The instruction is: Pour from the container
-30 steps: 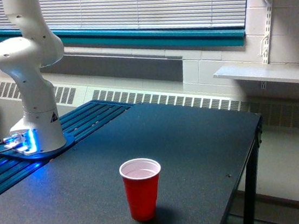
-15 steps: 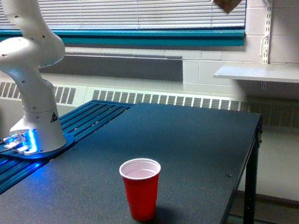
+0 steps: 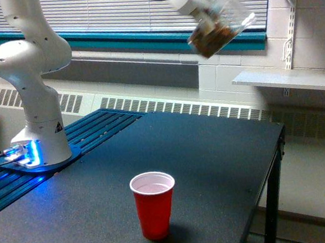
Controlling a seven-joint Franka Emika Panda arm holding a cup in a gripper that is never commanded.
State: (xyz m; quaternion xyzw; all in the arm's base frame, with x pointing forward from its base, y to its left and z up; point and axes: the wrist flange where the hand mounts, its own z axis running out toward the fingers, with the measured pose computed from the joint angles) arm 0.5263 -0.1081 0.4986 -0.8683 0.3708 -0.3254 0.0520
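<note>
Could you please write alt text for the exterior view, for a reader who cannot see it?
A white robot arm's gripper holds a tilted clear container of brown pieces high above a dark table. A red cup stands upright on it, well below.

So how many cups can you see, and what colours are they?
Red plastic cup, standing on the black table: 1
Clear cup with brown pieces inside, tilted and held up high in the robot's gripper: 1
Total: 2 cups
</note>
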